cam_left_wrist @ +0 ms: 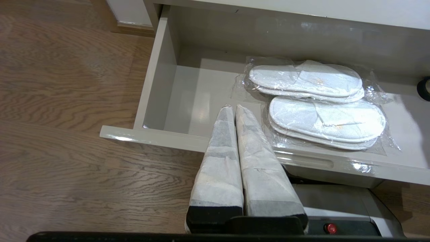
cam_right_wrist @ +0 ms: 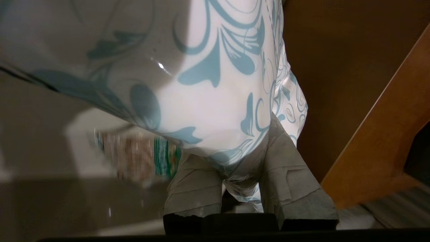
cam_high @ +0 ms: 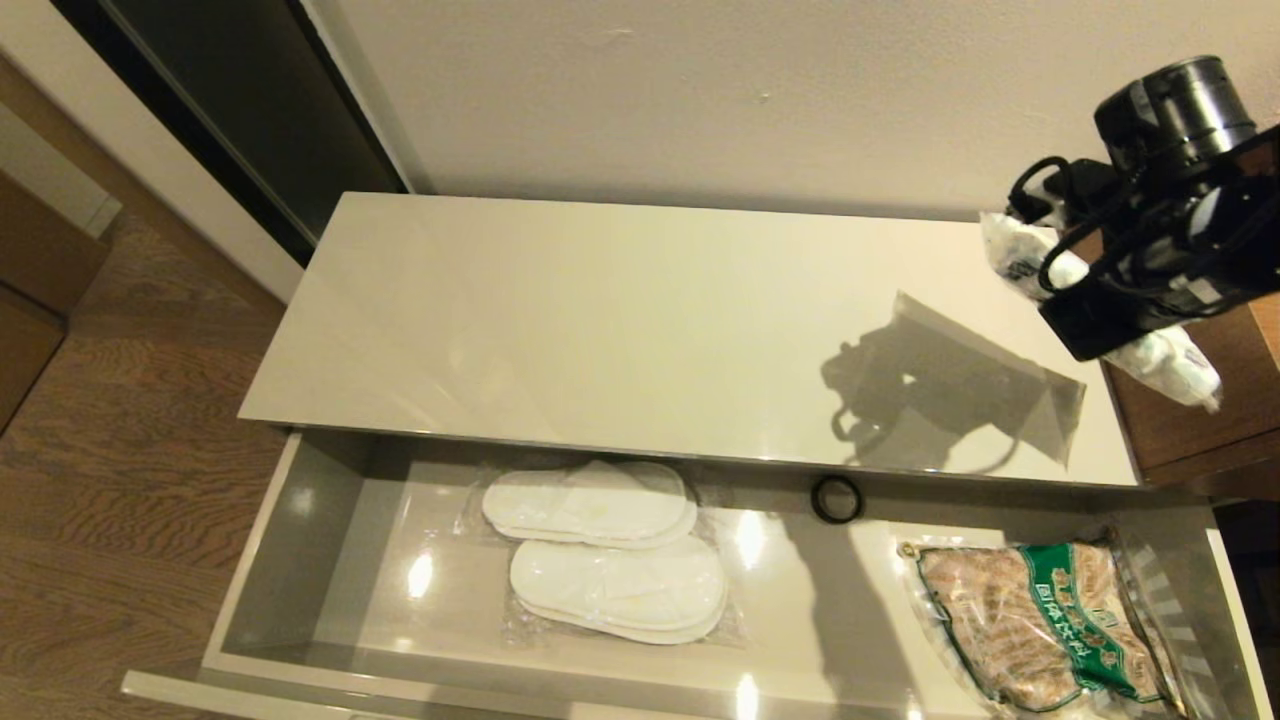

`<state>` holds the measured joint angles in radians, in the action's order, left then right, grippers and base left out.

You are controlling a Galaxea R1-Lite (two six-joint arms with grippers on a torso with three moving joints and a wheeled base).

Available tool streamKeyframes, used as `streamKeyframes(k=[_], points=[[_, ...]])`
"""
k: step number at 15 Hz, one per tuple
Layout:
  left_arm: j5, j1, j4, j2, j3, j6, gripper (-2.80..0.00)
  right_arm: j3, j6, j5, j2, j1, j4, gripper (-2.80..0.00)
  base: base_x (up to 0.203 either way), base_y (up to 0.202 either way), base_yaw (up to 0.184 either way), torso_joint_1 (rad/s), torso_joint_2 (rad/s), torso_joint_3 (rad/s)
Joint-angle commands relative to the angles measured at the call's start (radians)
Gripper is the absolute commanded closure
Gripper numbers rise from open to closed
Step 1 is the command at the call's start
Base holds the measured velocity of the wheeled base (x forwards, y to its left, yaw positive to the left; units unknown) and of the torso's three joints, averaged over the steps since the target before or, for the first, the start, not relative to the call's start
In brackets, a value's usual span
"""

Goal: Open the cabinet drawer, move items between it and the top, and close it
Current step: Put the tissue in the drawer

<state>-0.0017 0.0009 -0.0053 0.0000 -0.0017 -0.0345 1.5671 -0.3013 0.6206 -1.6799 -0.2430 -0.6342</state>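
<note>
The cabinet drawer [cam_high: 300, 540] stands pulled out, its grey floor [cam_left_wrist: 188, 101] showing. The bagged white slippers [cam_high: 605, 545] lie left of its middle, also in the left wrist view [cam_left_wrist: 319, 104]. The glossy cream top [cam_high: 600, 320] is bare and carries the arm's shadow. My right gripper [cam_high: 1120, 300] hangs above the top's right end, shut on the tissue pack [cam_high: 1175, 365]. In the right wrist view its fingers [cam_right_wrist: 289, 168] pinch the teal-patterned tissue pack [cam_right_wrist: 201, 84] near its middle. My left gripper [cam_left_wrist: 234, 108] is shut and empty over the drawer's front edge, beside the slippers.
A green-labelled bag of brown food [cam_high: 1040, 625] lies at the drawer's right end. A black ring [cam_high: 836, 498] sits at the drawer's back. A brown wooden cabinet [cam_high: 1200, 410] adjoins the top on the right. Wood flooring [cam_high: 120, 420] lies to the left.
</note>
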Motion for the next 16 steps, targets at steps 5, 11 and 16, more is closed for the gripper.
streamKeyframes(k=[5,11,16], points=[[0.0,0.001,-0.001,0.0,0.0,-0.001,0.0,-0.2,0.007,-0.235,0.192,-0.035,-0.263,0.0,0.0,0.0,0.0,0.0,0.0,0.0],[0.0,0.001,-0.001,0.0,0.0,-0.001,0.0,-0.408,-0.06,-0.438,0.154,-0.034,-0.331,0.0,0.0,0.0,0.0,0.0,0.0,0.0],[0.0,-0.001,0.001,0.0,0.0,-0.001,0.0,-0.565,-0.058,-0.462,0.002,-0.005,-0.003,0.0,0.0,0.0,0.0,0.0,0.0,0.0]])
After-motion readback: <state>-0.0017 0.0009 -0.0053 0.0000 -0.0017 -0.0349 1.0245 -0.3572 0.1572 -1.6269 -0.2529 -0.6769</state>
